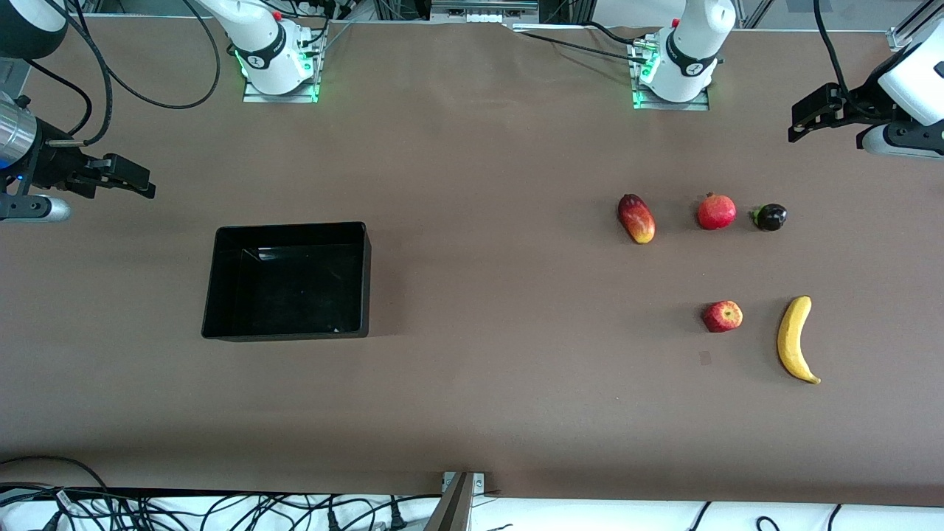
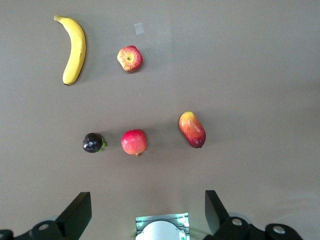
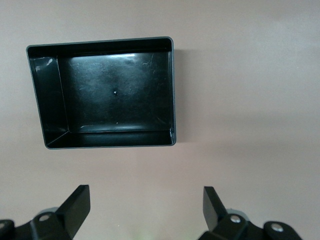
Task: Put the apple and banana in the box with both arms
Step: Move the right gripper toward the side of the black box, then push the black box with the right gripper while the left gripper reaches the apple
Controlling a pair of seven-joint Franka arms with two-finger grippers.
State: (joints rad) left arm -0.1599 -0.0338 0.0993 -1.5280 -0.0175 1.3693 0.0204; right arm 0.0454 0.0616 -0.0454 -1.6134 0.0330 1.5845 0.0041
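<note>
The tabletop [image 1: 472,413] is covered in a matte brown sheet, smooth and even, with a small pale square mark [image 1: 705,358] just beside the apple. The box [image 1: 289,230] is a shallow black plastic rectangle with glossy inner walls that catch the light; it sits toward the right arm's end of the table, about midway between the edge where the robot bases stand and the edge nearest the front camera, and nothing lies in it. The apple [image 1: 722,316], small, roundish and red with a yellowish patch around its dimpled top, rests toward the left arm's end, with the long curved yellow banana [image 1: 793,340] near it, closer to that end's table edge, dark at both tips. Closer to the bases' edge stands a row of three: an elongated red-yellow mango [image 1: 636,218], a smooth round red pomegranate [image 1: 716,212] and a small dark glossy fruit [image 1: 770,217] with a green stem. The left gripper [image 1: 795,125] hangs high over the left arm's end of the table, near the corner by its base, jaws spread wide and holding nothing. The right gripper [image 1: 144,186] hangs over the right arm's end, jaws likewise wide and empty. Black cables [image 1: 221,509] trail along the edge nearest the front camera.
</note>
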